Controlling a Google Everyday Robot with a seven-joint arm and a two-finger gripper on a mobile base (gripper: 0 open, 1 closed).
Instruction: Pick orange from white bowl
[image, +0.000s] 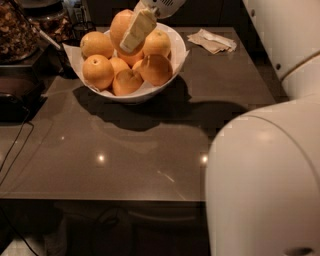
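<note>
The white bowl (176, 56) stands at the back of the dark table, lined with white paper and piled with several oranges. The biggest, egg-shaped orange (119, 24) sits on top of the pile at the back. My gripper (131, 36) reaches down from the top edge. One pale finger (138, 29) lies flat against the right side of this orange. The other finger is hidden behind the fruit. The gripper is closed around the orange, which rests among the others.
A crumpled paper napkin (212, 40) lies right of the bowl. A jar of brown food (15, 30) and dark appliances (17, 97) stand at the left, with a black cable (14, 150). My white arm body (265, 175) fills the right foreground.
</note>
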